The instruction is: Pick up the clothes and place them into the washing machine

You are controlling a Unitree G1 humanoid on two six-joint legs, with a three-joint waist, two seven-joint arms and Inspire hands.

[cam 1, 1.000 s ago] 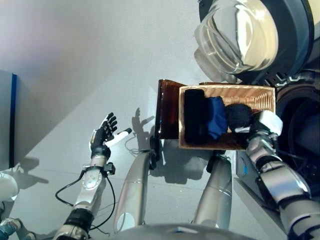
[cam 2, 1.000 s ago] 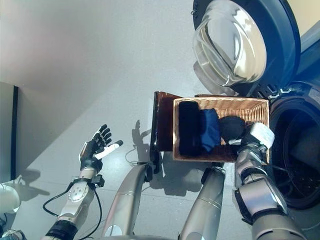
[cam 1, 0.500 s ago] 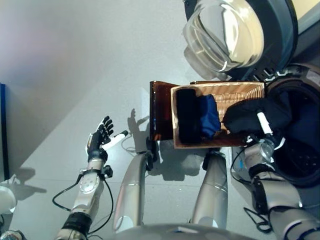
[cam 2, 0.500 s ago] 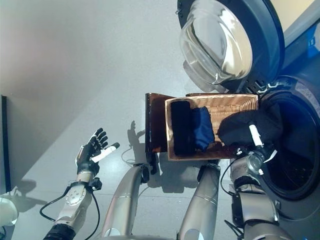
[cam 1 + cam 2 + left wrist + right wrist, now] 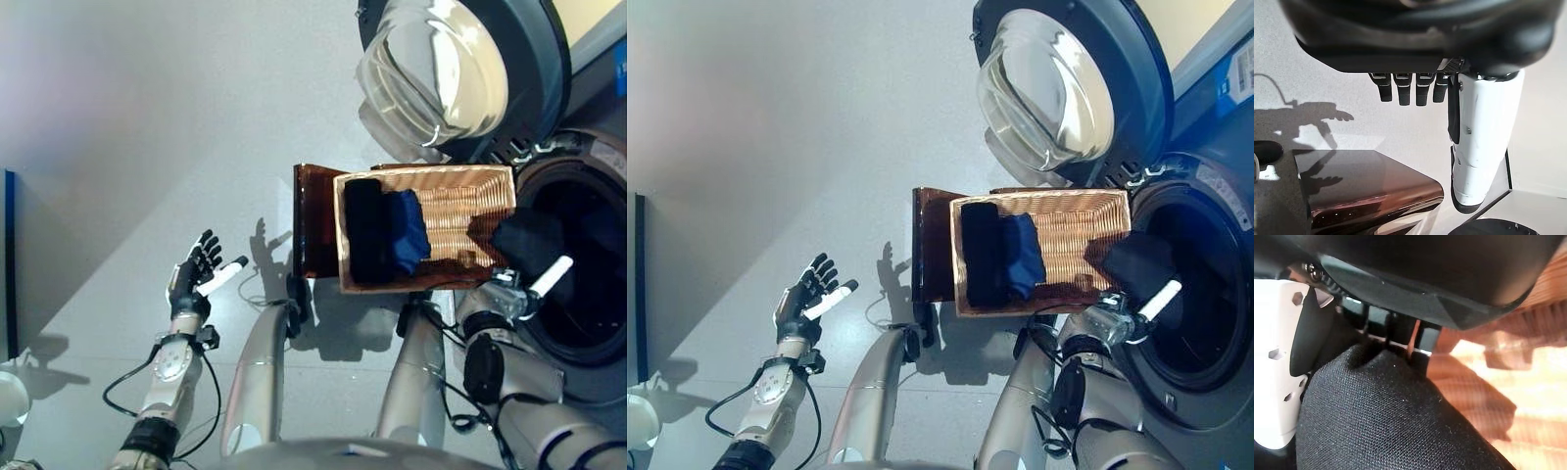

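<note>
Black cloth garment [image 5: 527, 242] at round washing machine drum opening [image 5: 1205, 294], just beside rectangular wicker basket [image 5: 460, 211]; clasped by right hand [image 5: 517, 290], fingers partly hidden in fabric. Half a second ago over basket's edge. Black and blue folded clothes [image 5: 384, 232] left in basket. Left hand [image 5: 194, 277] splayed, empty, well apart over grey floor [image 5: 147, 117]. Glass door [image 5: 441, 73] swung open above basket.

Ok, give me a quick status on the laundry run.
Right hand shut on black garment, at the washing machine drum opening. Left hand open, idle. Black and blue clothes left in basket. Nothing blocking.
</note>
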